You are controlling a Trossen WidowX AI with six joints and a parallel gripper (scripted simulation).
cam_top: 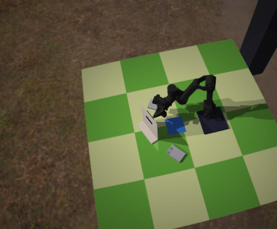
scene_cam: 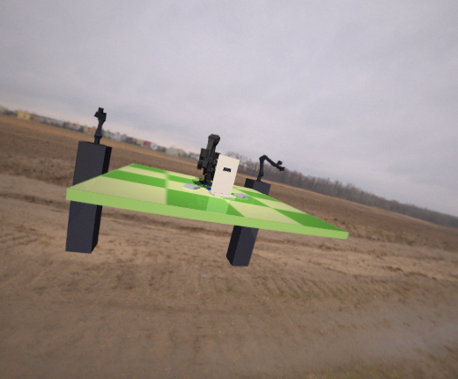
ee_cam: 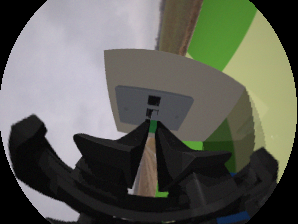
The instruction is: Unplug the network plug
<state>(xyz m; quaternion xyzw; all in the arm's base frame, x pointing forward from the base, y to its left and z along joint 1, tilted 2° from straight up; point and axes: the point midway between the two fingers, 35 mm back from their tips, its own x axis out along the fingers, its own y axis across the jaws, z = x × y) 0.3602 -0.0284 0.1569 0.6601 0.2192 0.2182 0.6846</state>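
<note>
Unlatch, then straight pull

Claw point(cam_top: 154, 116) point(ee_cam: 152, 123) clamped on the green plug point(ee_cam: 153, 127), at the lower socket point(ee_cam: 151, 112) on the upright panel point(cam_top: 149, 123) point(scene_cam: 225, 176) point(ee_cam: 215, 85). Tab hard to see; I'd confirm it's down, then back out square, no twist, toward the blue square point(cam_top: 174, 126) point(ee_cam: 233, 219).

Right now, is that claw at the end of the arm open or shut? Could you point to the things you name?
Shut, on something: in the wrist view the end effector's point(cam_top: 154, 117) point(ee_cam: 153, 122) tips nearly meet, with a bit of green point(ee_cam: 153, 127) between them.
</note>
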